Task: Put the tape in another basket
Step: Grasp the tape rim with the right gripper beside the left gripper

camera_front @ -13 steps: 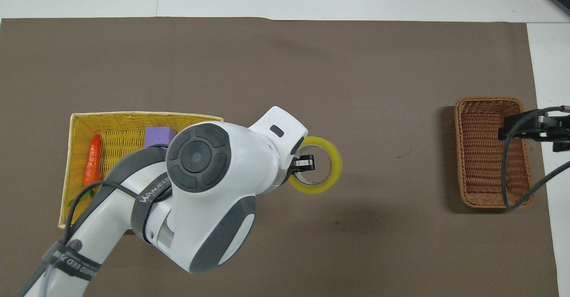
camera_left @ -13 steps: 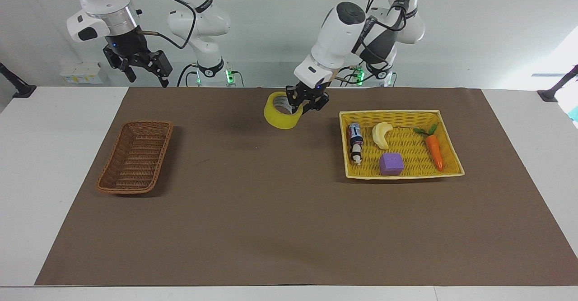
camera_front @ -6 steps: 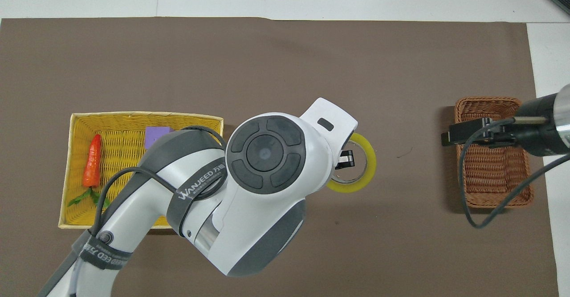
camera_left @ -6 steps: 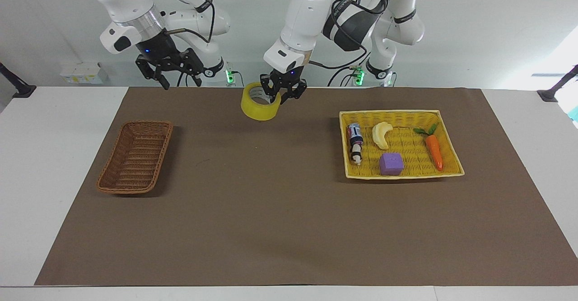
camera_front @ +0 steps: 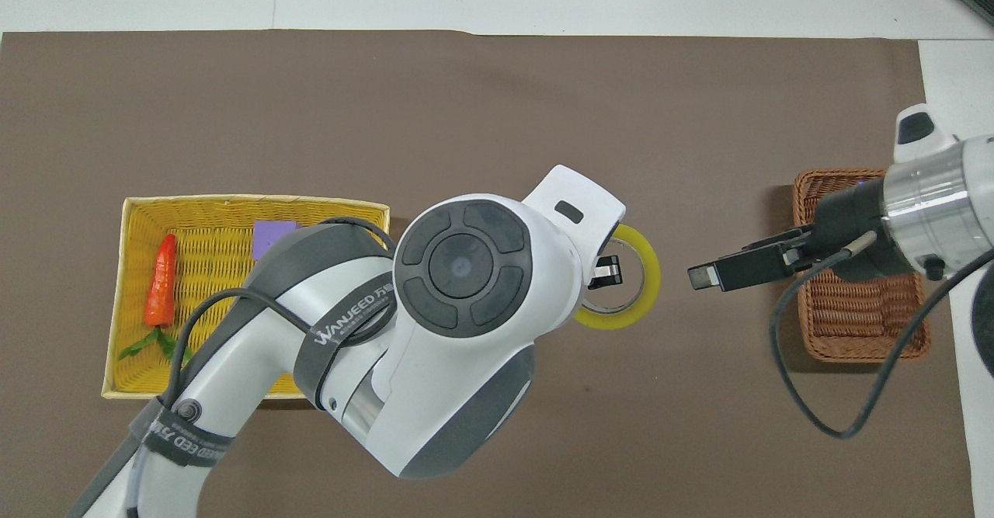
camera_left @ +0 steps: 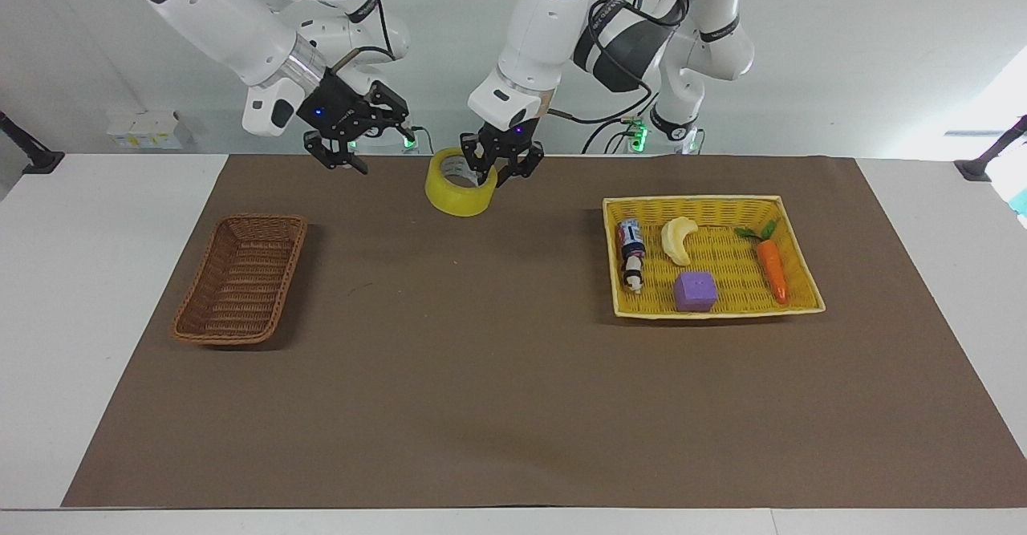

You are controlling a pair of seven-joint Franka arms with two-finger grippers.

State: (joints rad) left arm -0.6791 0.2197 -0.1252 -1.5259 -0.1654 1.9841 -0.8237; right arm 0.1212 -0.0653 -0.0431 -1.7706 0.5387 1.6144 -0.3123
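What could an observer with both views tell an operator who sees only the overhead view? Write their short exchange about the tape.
Operator: Is the tape on the mat?
Observer: No, the tape hangs above the mat, gripped by the left pincer.
Operator: Is the right pincer touching it?
Observer: No, the right pincer is open in the air, apart from the tape.
Operator: What does the arm hide in the yellow basket?
Observer: In the yellow basket, a small bottle and a banana.
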